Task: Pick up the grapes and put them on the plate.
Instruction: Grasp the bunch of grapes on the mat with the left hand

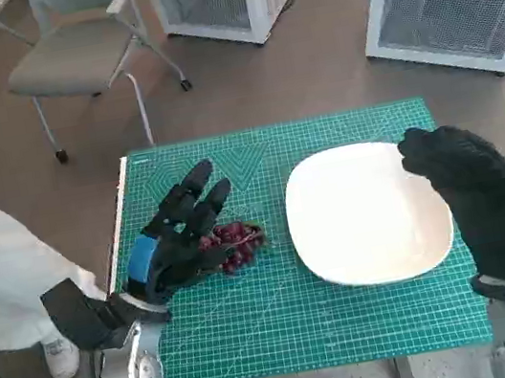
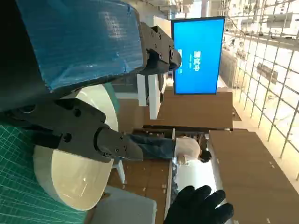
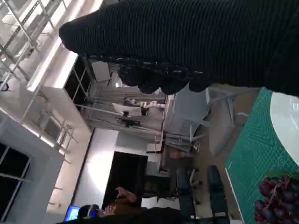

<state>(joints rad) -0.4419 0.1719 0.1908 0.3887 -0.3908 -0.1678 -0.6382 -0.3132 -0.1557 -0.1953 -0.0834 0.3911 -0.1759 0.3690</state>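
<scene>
Holding my left hand (image 1: 178, 235) raised over the green cutting mat (image 1: 352, 323), I have its black fingers spread and reaching forward, the hand above and to the near-left of the grapes (image 1: 234, 244); no finger pinches them. The grapes lie on the mat just left of the plate (image 1: 356, 230), apart from its rim, a small dark-red cluster of round glossy berries on thin stalks, seen again from my right wrist (image 3: 275, 198) at the corner of the picture. My right hand (image 1: 481, 194), in its ribbed black knitted glove, hangs raised over the plate's right edge with fingers loosely apart and nothing in it. The plate is white, smooth and deep, a rounded square with a faint sheen; my glove covers part of its right rim. From my left wrist, the blue-taped back of the hand fills the upper left of the frame, the grapes are hidden, and the plate (image 2: 70, 182) shows only as a pale curved slice. The mat is gridded with fine pale lines.
</scene>
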